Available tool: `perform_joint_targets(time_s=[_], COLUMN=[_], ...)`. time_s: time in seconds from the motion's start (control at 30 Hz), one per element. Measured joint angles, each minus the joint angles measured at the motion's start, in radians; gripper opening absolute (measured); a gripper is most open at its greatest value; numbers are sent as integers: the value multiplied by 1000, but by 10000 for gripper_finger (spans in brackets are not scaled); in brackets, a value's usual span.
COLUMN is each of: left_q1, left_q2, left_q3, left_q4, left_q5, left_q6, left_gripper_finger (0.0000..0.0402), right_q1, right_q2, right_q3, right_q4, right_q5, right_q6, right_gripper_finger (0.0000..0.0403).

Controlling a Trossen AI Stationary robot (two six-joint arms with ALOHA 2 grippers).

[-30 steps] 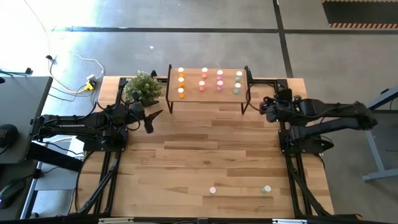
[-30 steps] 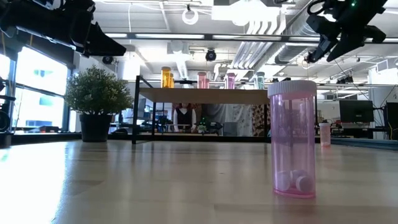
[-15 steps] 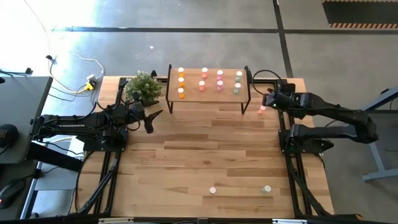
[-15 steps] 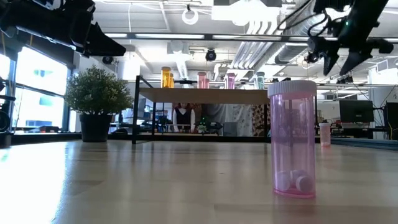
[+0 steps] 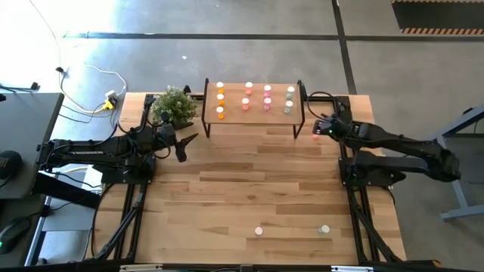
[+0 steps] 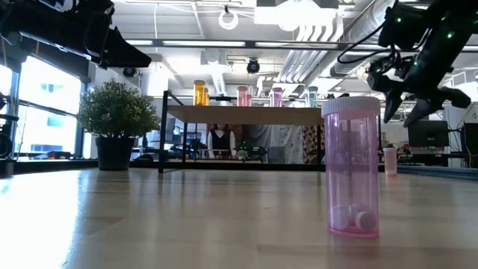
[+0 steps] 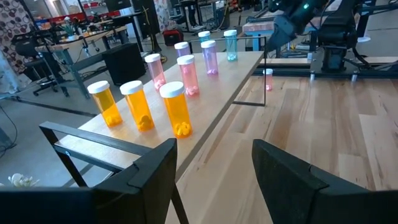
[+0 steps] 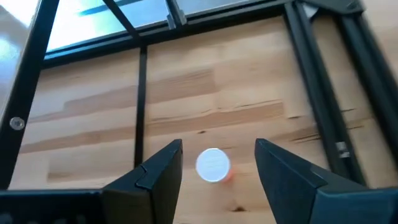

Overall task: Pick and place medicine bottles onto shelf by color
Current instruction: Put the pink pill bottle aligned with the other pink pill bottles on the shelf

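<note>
My right claw (image 5: 321,127) hangs above the table (image 5: 249,189) just off the right end of the shelf (image 5: 253,113), fingers spread, holding nothing. Seen from my right wrist, a white-capped pink bottle (image 8: 214,166) stands upright on the boards between the 2 fingertips, not gripped. My left claw (image 5: 184,146) waits in front of the potted plant (image 5: 174,106), near the left end of the shelf, fingers spread and empty. On the shelf, bottles stand upright in colour columns: 3 orange (image 7: 176,109) at the left, then pink ones, with pale green (image 7: 231,45) at the right end. 2 more bottles stand near the table's front edge, a pink one (image 6: 351,166) and another (image 5: 324,229) to its right.
</note>
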Motion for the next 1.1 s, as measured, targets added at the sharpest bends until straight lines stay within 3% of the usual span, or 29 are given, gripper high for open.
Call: perform_joint_targets(time_s=[0.27, 1.1], left_q1=[0, 0], left_q2=[0, 0], left_q3=[0, 0], left_q4=[0, 0], left_q5=[1, 37], left_q6=[0, 0], left_gripper_finger=[200, 200], right_q1=[0, 0], right_q2=[43, 365], right_q3=[-88, -91], right_q4=[154, 249], right_q5=[-30, -7], right_q6=[36, -9], right_gripper_finger=[193, 192])
